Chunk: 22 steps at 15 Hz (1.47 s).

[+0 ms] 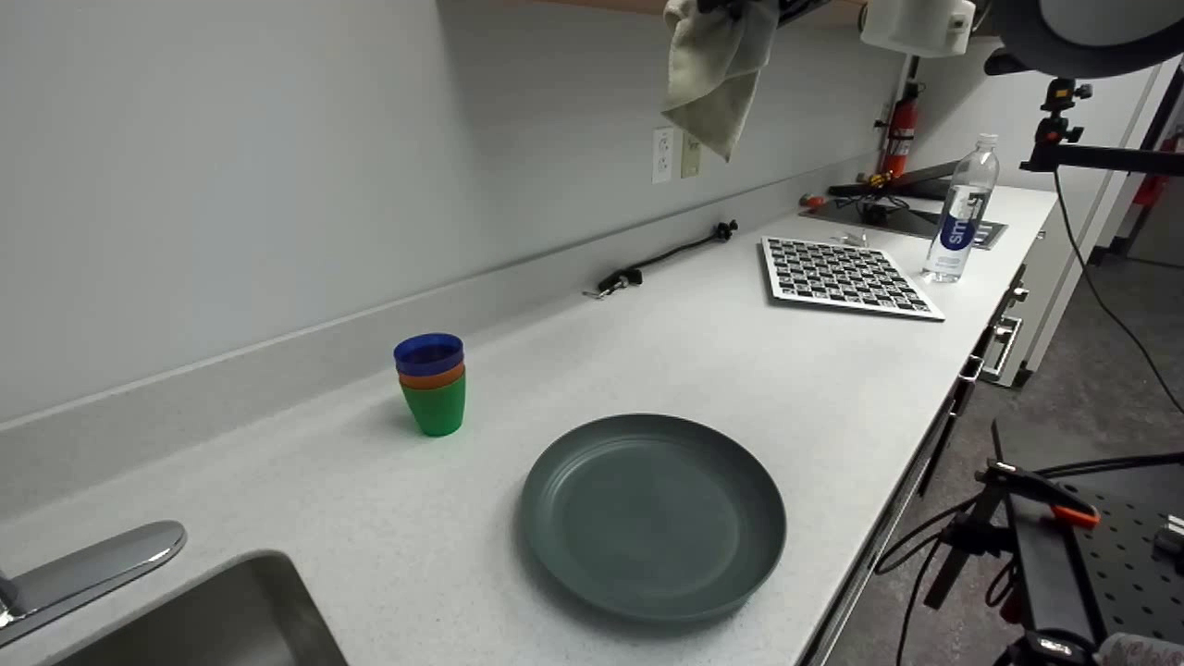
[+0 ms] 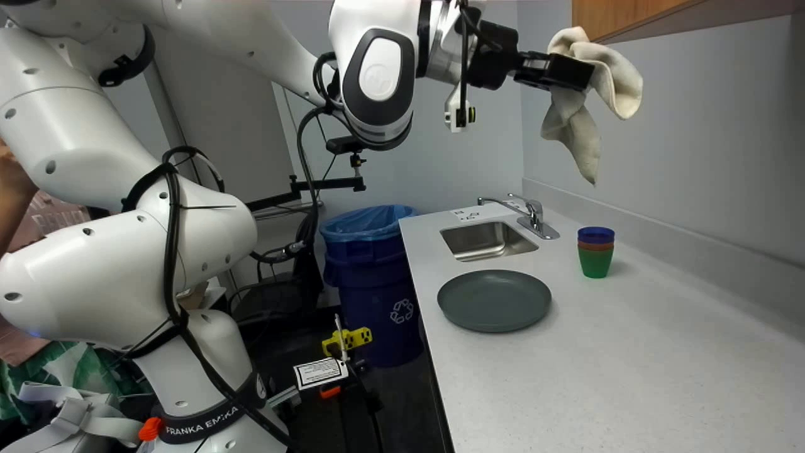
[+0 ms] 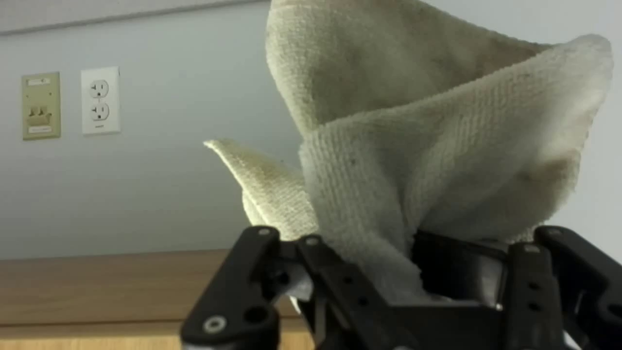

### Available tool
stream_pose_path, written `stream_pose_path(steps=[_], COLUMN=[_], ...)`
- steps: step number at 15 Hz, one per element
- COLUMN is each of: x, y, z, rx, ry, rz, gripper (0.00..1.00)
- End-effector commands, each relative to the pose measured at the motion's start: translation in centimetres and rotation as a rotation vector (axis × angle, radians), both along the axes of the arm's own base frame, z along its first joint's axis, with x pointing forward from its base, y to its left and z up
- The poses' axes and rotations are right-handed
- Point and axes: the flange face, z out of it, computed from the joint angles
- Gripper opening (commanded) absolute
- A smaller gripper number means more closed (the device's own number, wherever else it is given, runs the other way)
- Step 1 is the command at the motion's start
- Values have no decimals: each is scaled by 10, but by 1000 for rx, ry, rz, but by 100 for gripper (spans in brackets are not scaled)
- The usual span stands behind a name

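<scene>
A cream-coloured cloth hangs from my gripper in both exterior views [image 1: 717, 79] [image 2: 575, 123]. The gripper [image 2: 569, 72] is shut on the cloth and holds it high above the counter [image 2: 629, 365], near the wall. In the wrist view the bunched cloth [image 3: 359, 194] fills the space between the fingers [image 3: 413, 238] and hides most of the finger pads. A dark green plate [image 1: 652, 518] lies on the counter and also shows in an exterior view [image 2: 494, 302]. A stack of blue, orange and green cups [image 1: 438, 398] stands upright near the wall, also seen in an exterior view [image 2: 595, 255].
A sink [image 2: 490, 242] with a chrome faucet [image 2: 534, 217] is beyond the plate. A wooden cabinet [image 2: 666, 19] hangs above the counter, close to the gripper. A water bottle [image 1: 957, 227] stands beside a checkered board [image 1: 842, 277]. A blue bin [image 2: 377, 283] stands beside the counter.
</scene>
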Motion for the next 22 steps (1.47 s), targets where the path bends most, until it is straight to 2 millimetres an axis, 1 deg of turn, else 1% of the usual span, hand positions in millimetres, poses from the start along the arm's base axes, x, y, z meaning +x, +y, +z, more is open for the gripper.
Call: stream_pose_path(steps=[1,4,9,15,17,18,19,22], x=[-19,-24,-31,-43,-46,-45,-46,-45], y=[2,3,7,6,5,4,3,9], z=[22,33,49,61,62,57,55,45], rx=[-24,-27,-20,29,56,58,70,104], ry=[-91,-174,-376,-608,-676,-678,-695,-670], rz=[-5,4,41,24,2,-24,-39,-31], gripper=[0,0,0,0,0,0,0,0])
